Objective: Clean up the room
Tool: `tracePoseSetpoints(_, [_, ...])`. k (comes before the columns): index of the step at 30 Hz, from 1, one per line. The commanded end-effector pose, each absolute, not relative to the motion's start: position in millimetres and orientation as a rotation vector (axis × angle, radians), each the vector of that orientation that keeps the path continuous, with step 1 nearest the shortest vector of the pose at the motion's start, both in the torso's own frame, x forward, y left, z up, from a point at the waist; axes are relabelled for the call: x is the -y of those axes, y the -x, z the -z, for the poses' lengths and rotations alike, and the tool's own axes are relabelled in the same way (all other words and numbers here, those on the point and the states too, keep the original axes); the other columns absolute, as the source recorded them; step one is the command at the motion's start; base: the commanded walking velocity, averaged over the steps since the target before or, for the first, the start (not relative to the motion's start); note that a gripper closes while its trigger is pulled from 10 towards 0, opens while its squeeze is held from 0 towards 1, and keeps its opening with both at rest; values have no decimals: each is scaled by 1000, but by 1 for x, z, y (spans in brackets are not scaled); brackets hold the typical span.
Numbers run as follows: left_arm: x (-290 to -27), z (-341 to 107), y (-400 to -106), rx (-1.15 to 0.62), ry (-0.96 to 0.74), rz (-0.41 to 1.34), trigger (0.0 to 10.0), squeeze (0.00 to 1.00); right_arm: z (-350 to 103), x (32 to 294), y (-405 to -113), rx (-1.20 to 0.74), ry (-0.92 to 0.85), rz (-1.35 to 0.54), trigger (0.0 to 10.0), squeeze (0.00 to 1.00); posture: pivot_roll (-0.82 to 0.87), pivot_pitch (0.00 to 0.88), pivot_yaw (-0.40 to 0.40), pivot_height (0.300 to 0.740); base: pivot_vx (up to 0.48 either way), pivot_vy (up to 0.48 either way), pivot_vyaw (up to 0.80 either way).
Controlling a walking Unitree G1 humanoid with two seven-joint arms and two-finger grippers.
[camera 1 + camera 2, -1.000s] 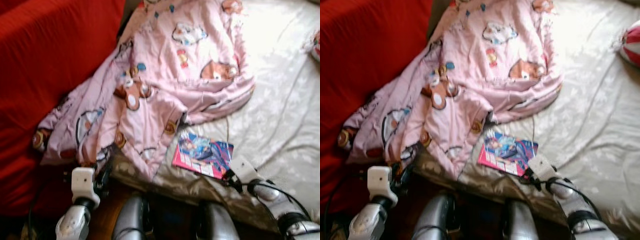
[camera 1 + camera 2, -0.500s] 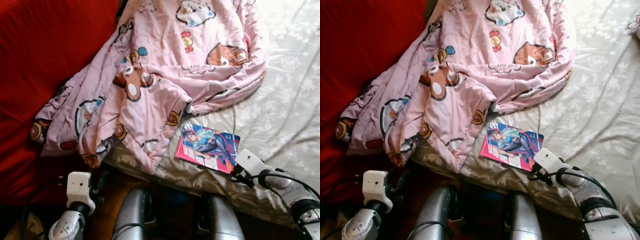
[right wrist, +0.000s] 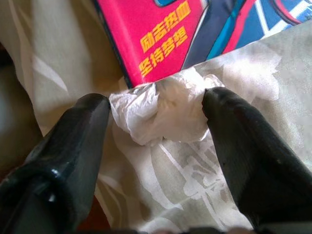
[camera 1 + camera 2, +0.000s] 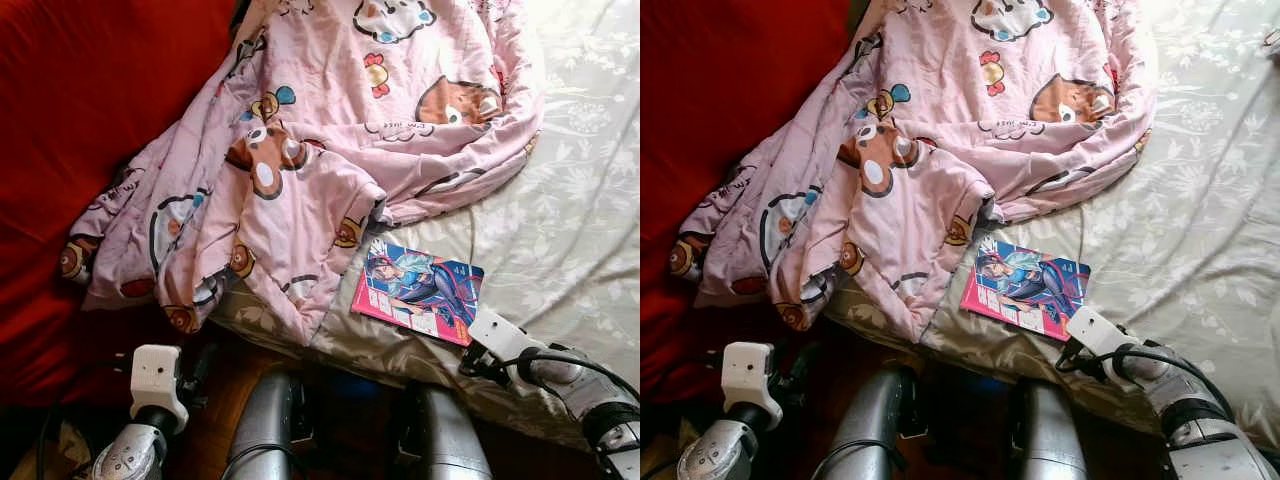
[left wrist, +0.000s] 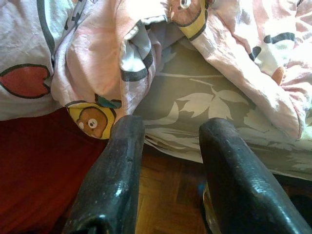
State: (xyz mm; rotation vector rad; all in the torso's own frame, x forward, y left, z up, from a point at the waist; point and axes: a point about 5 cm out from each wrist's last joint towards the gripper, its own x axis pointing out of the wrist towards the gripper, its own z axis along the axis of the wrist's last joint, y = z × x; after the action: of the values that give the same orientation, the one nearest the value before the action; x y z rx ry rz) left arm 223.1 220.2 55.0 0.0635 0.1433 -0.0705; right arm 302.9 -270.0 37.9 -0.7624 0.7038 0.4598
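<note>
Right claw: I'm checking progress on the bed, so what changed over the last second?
The camera tilted, so the whole scene shifted. The right claw stayed at the near corner of the comic book, now open around a crumpled white tissue lying on the bedsheet. The left claw stayed above bed height, just in front of the edge, open, holding nothing. The pink blanket and the book lie as before.

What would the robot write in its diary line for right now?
right end effector: open, straddling crumpled tissue beside comic book | left end effector: open, by bed edge | pink blanket: rumpled on bed
</note>
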Motion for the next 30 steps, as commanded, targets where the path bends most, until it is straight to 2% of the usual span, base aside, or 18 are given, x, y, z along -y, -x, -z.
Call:
tracePoseSetpoints(1, [-227, -47, -212, -201, -64, 57, 10000, 0, -28, 277, -291, -761, 787, -457, 10000, 0, 179, 444, 127, 644, 0, 0, 0])
tracePoseSetpoints(9, [-223, -46, -207, -215, -59, 64, 10000, 0, -34, 275, -299, -679, 791, -383, 10000, 0, 184, 450, 136, 644, 0, 0, 0])
tracePoseSetpoints(17, [-225, -46, -205, -225, -62, 59, 10000, 0, -32, 275, -298, -694, 809, -374, 10000, 0, 188, 453, 138, 644, 0, 0, 0])
tracePoseSetpoints(18, [-225, -46, -205, -225, -62, 57, 10000, 0, -30, 275, -297, -707, 817, -370, 9333, 0, 188, 453, 139, 644, 0, 0, 0])
tracePoseSetpoints(19, [-225, -46, -204, -226, -62, 55, 10000, 0, -29, 275, -296, -711, 822, -376, 2431, 0, 188, 453, 138, 644, 0, 0, 0])
tracePoseSetpoints(20, [-226, -46, -204, -226, -62, 54, 10000, 0, -28, 275, -295, -714, 824, -380, 1647, 0, 188, 453, 138, 644, 0, 0, 0])
tracePoseSetpoints(21, [-226, -46, -203, -229, -62, 53, 10000, 0, -26, 275, -294, -719, 822, -381, 0, 0, 191, 454, 140, 644, 0, 0, 0])
tracePoseSetpoints(30, [-227, -44, -202, -239, -64, 44, 10000, 0, -23, 279, -289, -758, 858, -373, 0, 0, 192, 451, 135, 644, 0, 0, 0])
